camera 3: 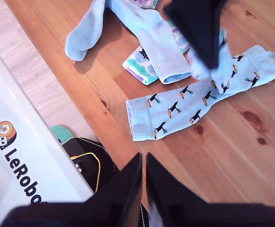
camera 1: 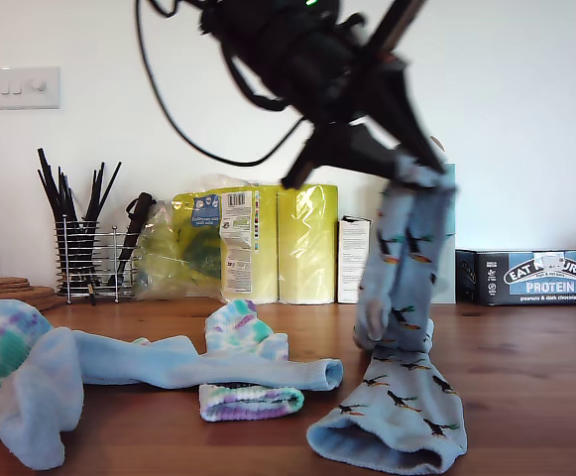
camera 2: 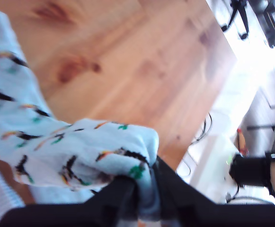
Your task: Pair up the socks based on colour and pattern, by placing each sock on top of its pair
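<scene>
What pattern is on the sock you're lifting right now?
Light blue with small dark birds, on the lifted sock. It shows best in the first wrist view.

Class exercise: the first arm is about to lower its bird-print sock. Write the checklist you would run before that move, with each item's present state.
1. My first gripper grips the held bird sock: ok.
2. Matching flat bird sock lies below it on the table: ok.
3. Flat sock free of other socks: ok.
4. My second gripper shut, holding nothing, away from the drop spot: ok.
5. Held sock will land aligned heel to toe: cannot tell.
</scene>
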